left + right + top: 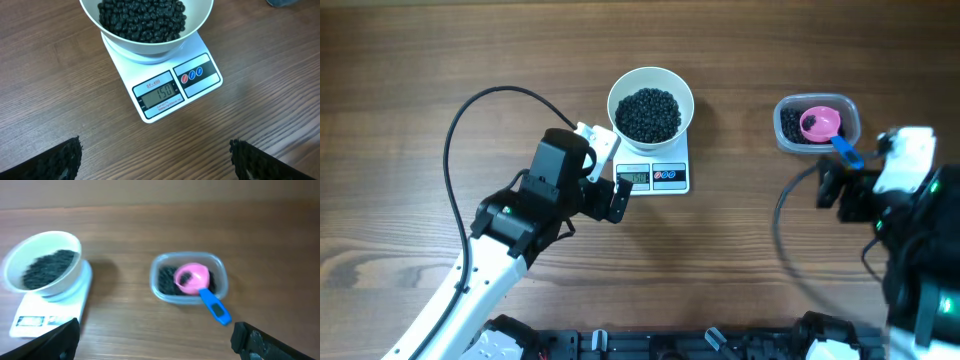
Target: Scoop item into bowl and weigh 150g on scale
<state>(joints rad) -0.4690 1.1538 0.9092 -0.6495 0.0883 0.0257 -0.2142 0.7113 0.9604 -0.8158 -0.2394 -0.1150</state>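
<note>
The white bowl (pixel 651 88) stands on the white scale (pixel 669 176) and holds a heap of black beans (pixel 648 113). In the left wrist view the bowl (pixel 150 45) with its beans (pixel 142 20) sits above the scale's display (pixel 159 93), which reads 150. My left gripper (pixel 610 175) is open just left of the scale's front, with nothing between its fingers (pixel 60 160). My right gripper (pixel 855 180) is open and empty below the tub, fingers (pixel 255 340) wide apart.
A clear plastic tub (pixel 790 130) at the right holds more black beans and a pink scoop (pixel 819 123), whose blue handle (pixel 847 151) juts over the rim towards my right gripper. In the right wrist view the tub (pixel 162 290) lies right of the bowl (pixel 42 262).
</note>
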